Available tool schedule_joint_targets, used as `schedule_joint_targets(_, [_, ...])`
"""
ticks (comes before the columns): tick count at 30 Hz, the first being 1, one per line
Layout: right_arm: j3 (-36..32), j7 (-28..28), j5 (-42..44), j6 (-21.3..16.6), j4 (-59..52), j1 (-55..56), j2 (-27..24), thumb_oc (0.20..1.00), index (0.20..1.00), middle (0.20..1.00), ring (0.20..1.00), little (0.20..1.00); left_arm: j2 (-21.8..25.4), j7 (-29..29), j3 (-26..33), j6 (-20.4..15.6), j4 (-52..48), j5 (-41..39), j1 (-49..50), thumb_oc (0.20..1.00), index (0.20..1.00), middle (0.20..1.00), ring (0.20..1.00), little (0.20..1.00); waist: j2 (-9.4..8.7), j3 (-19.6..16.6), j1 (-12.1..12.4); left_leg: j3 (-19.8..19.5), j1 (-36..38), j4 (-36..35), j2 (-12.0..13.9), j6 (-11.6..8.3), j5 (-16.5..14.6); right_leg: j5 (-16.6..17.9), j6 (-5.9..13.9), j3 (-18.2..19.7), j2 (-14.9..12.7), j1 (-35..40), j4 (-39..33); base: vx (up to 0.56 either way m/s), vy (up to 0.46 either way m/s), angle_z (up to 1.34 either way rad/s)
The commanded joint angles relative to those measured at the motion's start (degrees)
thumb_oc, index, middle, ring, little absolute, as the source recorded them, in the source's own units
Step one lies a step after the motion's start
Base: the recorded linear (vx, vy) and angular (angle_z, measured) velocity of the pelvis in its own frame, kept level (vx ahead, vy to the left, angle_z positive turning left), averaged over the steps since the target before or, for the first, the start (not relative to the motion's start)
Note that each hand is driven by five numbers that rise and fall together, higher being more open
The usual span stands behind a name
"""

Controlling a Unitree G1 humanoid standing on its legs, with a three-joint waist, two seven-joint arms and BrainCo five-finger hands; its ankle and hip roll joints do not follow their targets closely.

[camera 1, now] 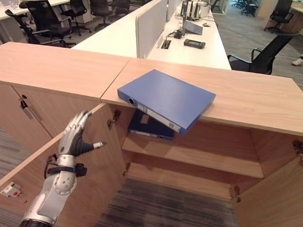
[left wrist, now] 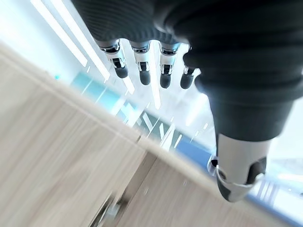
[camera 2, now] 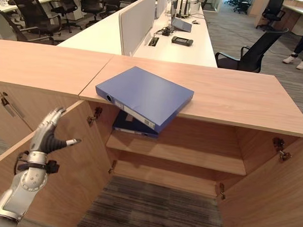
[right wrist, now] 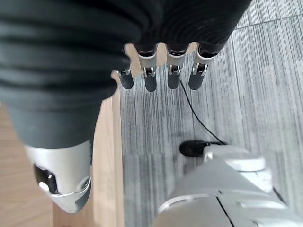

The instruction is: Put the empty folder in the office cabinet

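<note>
Blue folder [camera 1: 167, 99] lies ungrasped on the cabinet top [camera 1: 254, 98], cabinet doors open. Left hand [camera 1: 75, 140] is raised beside the left door [camera 1: 47, 164] with fingers straight; right hand [right wrist: 71, 80] hangs with fingers relaxed, nothing held. A reach and grasp of the folder is judged to be needed next.

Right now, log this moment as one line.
left hand open by open cabinet door | right hand open, idle | blue folder on cabinet top, overhanging

No text, label, number or sign can be read; the spine label on the blue folder [camera 1: 165, 101], at frame centre, is too small to make out.
</note>
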Motion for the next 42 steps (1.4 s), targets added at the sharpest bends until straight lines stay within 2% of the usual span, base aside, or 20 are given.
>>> schedule_joint_targets(1, [0.9,0.0,-0.5,-0.9,1.7,-4.8,0.7,1.0,1.0,1.0,1.0,1.0,2.9,2.1,-1.2,-2.1,-1.2,3.6,-7.1,1.0,1.0,1.0,1.0,1.0,-0.42,1.8,-1.1,-3.5,-1.3,0.7,0.2,-1.46,-0.9,-6.3,2.5,-0.6,0.6,3.7,1.2,0.03,-0.019,-0.02])
schedule_joint_targets(5, [1.6,0.2,-1.1,-0.8,1.6,-4.8,0.2,1.0,1.0,1.0,1.0,1.0,6.8,2.6,-4.4,-1.4,0.0,7.2,-11.9,1.0,1.0,1.0,1.0,1.0,0.1,1.8,-1.9,-3.2,-1.1,0.7,0.4,-1.64,-0.9,-6.5,2.49,-0.5,0.9,3.8,1.3,0.03,-0.013,-0.01])
schedule_joint_targets(14, [2.3,0.0,-1.8,-0.7,2.0,-5.0,-0.6,1.0,1.0,1.0,1.0,1.0,10.4,3.6,-10.9,0.6,4.3,11.9,-20.6,1.0,1.0,1.0,1.0,1.0,0.97,1.9,-3.3,-3.1,-0.9,0.7,0.8,-1.7,-0.7,-7.4,2.37,-0.2,1.3,3.2,2.8,0.0,0.0,0.0])
schedule_joint_targets(17, [2.3,-0.1,-1.9,-0.8,2.5,-5.2,-0.9,1.0,1.0,1.0,1.0,1.0,10.9,3.5,-14.3,1.1,6.4,13.8,-24.0,1.0,1.0,1.0,1.0,1.0,1.26,1.5,-3.7,-3.1,-0.7,0.7,0.7,-1.7,-0.8,-7.7,2.35,-0.3,1.4,3.4,2.9,0.05,0.004,0.0])
schedule_joint_targets(18, [2.1,-0.4,-1.7,-1.0,2.4,-5.5,-1.3,1.0,1.0,1.0,1.0,1.0,11.4,3.6,-17.4,1.5,8.5,15.1,-27.6,1.0,1.0,1.0,1.0,1.0,1.45,1.2,-4.2,-3.0,-0.4,0.7,0.7,-1.69,-1.0,-7.8,2.38,-0.1,1.5,3.7,2.7,0.07,0.011,-0.01])
schedule_joint_targets(22, [1.3,-1.6,-1.3,-1.6,2.1,-6.5,-2.9,1.0,1.0,1.0,1.0,1.0,11.5,3.7,-21.9,2.5,12.3,16.5,-32.6,1.0,1.0,1.0,1.0,1.0,1.64,0.9,-4.7,-3.0,0.0,0.7,0.8,-1.67,-1.3,-8.1,2.39,-0.1,1.6,4.1,2.7,0.04,0.011,-0.01])
schedule_joint_targets(28, [0.7,-2.2,-1.0,-2.0,1.4,-7.7,-4.7,1.0,1.0,1.0,1.0,1.0,11.1,3.7,-25.7,3.5,15.6,17.9,-36.6,1.0,1.0,1.0,1.0,1.0,1.52,0.7,-5.0,-2.8,0.5,0.7,0.7,-1.66,-1.5,-8.0,2.55,-0.1,1.6,4.6,2.3,0.01,0.003,-0.02])
schedule_joint_targets(42, [0.7,-2.0,-0.6,-1.4,2.8,-7.6,-4.3,1.0,1.0,1.0,1.0,1.0,8.9,1.7,-29.6,3.5,18.4,18.5,-38.9,1.0,1.0,1.0,1.0,1.0,1.59,0.8,-5.7,-2.1,1.2,0.7,0.7,-1.47,-1.9,-8.0,2.51,0.8,1.8,4.7,2.2,0.0,0.0,0.0])
